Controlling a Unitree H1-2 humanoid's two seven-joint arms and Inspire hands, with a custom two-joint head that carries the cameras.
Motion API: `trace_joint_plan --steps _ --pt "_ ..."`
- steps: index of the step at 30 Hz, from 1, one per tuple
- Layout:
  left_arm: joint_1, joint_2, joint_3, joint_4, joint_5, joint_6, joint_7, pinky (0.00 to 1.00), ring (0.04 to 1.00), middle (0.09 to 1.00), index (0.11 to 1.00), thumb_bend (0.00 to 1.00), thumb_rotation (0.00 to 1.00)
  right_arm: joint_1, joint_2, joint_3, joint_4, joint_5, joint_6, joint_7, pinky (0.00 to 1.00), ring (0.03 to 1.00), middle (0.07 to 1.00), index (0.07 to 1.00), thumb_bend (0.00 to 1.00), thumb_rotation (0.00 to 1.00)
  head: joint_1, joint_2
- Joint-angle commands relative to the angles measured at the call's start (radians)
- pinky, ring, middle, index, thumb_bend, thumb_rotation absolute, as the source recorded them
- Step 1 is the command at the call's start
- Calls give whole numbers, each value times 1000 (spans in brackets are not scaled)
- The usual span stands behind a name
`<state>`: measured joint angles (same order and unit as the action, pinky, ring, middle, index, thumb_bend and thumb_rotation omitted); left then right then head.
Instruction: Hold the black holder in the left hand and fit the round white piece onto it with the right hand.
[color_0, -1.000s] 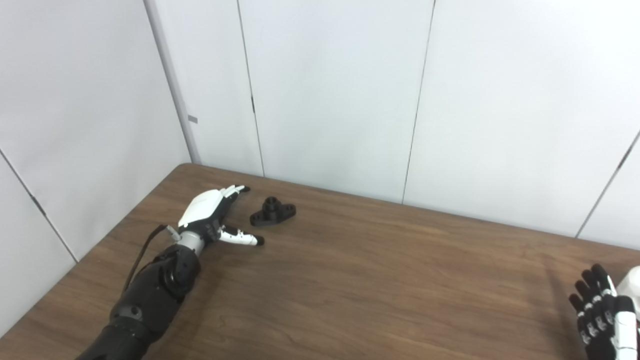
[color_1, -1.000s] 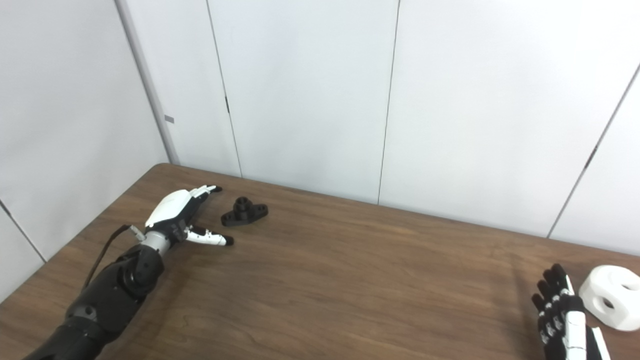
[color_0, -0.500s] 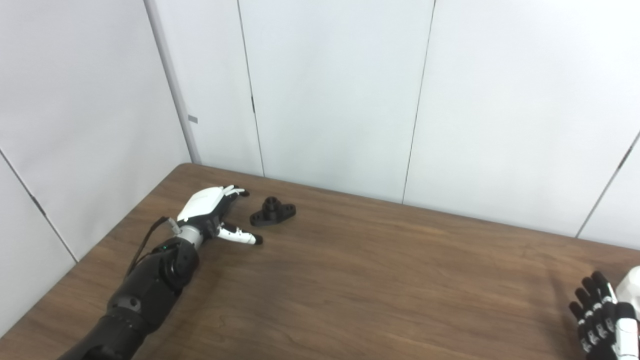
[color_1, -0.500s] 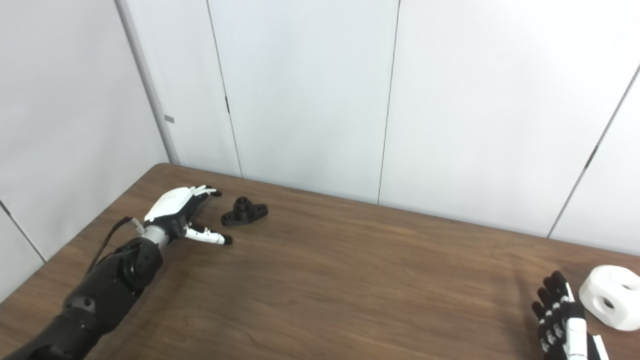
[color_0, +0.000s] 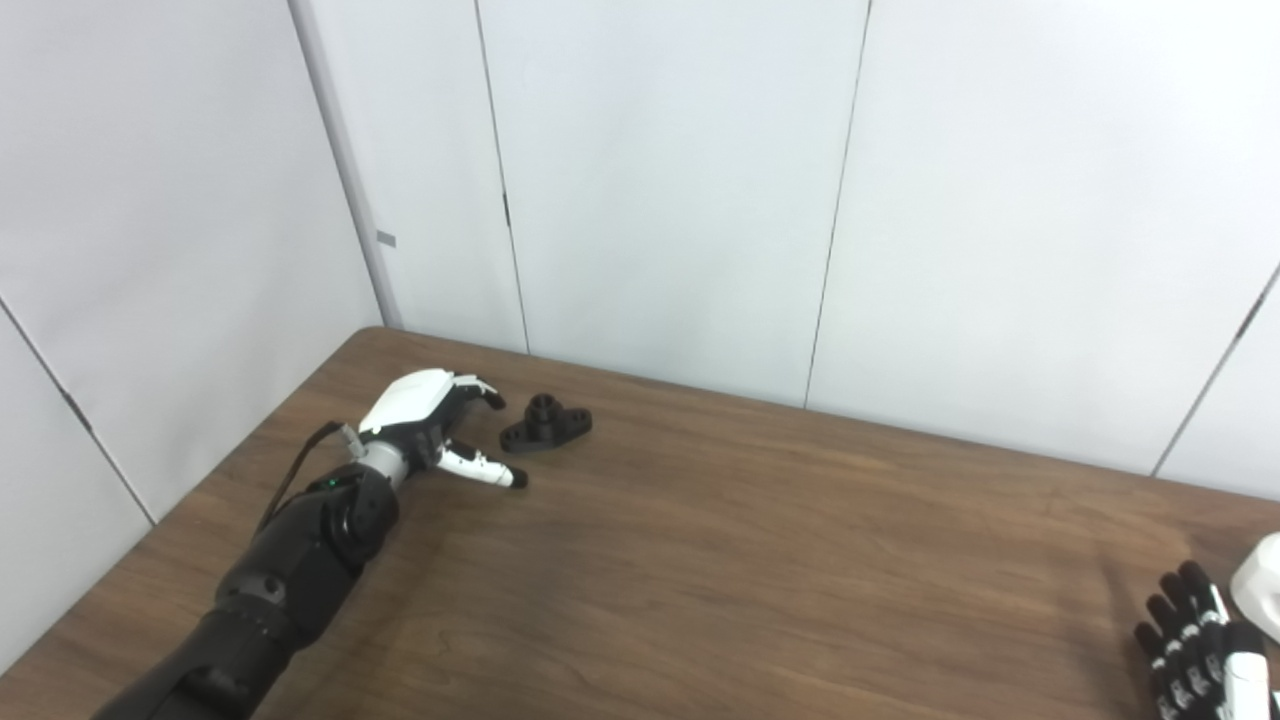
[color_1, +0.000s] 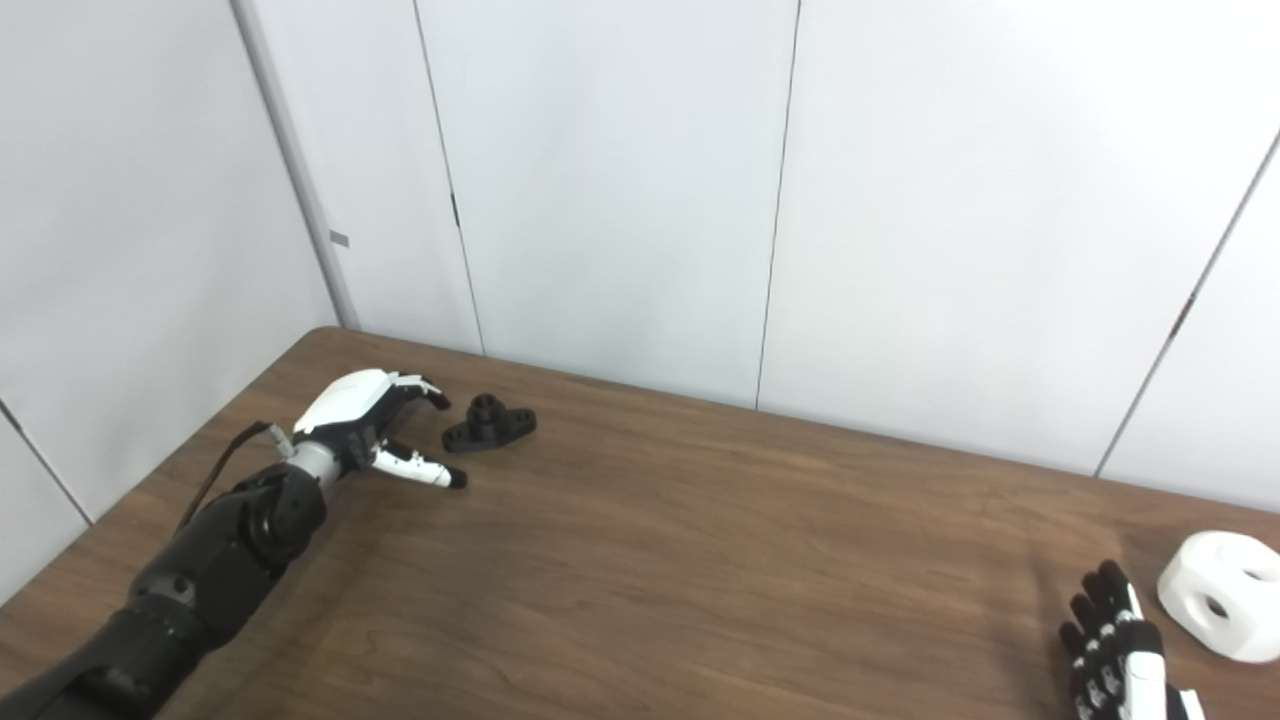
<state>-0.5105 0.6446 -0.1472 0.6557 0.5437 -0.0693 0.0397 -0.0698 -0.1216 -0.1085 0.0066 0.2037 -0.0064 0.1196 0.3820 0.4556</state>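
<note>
Only the right eye view shows the rounded white plastic piece with holes (color_1: 1222, 594) whole; the left eye view cuts it off at the frame's right edge. It lies on the brown wood-grain table (color_1: 700, 560) well apart from the small black holder with flat lugs and a raised collar (color_0: 546, 424), far to that holder's right and nearer the robot. The left hand (color_0: 425, 420) sits just left of the holder, palm down, fingers curled forward and spread, thumb pointing below the holder, holding nothing and not touching it. The right hand (color_1: 1115, 650) is raised beside the white piece, fingers apart and empty. Bare tabletop stretches right of the holder; the table's far edge and white wall panels (color_0: 660, 180) lie close behind it.
</note>
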Motion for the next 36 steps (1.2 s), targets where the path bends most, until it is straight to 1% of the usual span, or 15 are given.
trace_joint_plan --steps 1,5,8,13,17,21,25,30,33,36 --pt "-50 18 -3 2 9 -27 32 993 969 911 767 999 308 -12 6 3 -26 0 -29 2 1000 1000 1000 1000 422 1000 -6 0" --pt "-66 11 -16 35 8 -51 41 992 969 905 766 999 310 -9 9 9 -41 -9 -12 -7 1000 1000 1000 1000 401 1000 -15 1" --pt "-74 7 -26 44 8 -52 39 991 969 904 766 1000 317 -9 15 11 -48 -19 -5 -17 1000 1000 1000 1000 421 1000 -22 1" --pt "-94 -4 -41 80 7 -77 50 983 963 898 760 1000 313 -7 26 9 -56 -15 -9 -15 1000 1000 1000 1000 409 1000 -31 5" --pt "-112 -13 -55 110 9 -83 47 990 967 902 761 1000 323 -5 29 10 -64 -16 -3 -12 1000 1000 1000 1000 399 1000 -36 7" --pt "-128 -21 -68 138 6 -100 51 988 961 895 754 997 310 -3 34 11 -74 -23 -4 -18 1000 1000 1000 1000 394 1000 -45 12" --pt "-147 -24 -88 157 15 -98 44 988 963 897 755 974 336 0 39 10 -86 -23 6 -22 1000 1000 1000 1000 413 1000 -52 18" --pt "-164 -31 -99 179 9 -106 47 982 959 893 744 954 334 3 42 8 -103 -21 8 -26 1000 1000 1000 1000 406 1000 -56 24" --pt "-174 -36 -105 196 9 -112 48 980 958 891 737 960 337 4 41 7 -109 -22 13 -28 1000 1000 1000 1000 441 1000 -56 27" --pt "-181 -38 -112 209 11 -122 52 980 959 890 733 951 327 5 39 7 -111 -23 13 -28 1000 1000 1000 1000 437 1000 -57 28"
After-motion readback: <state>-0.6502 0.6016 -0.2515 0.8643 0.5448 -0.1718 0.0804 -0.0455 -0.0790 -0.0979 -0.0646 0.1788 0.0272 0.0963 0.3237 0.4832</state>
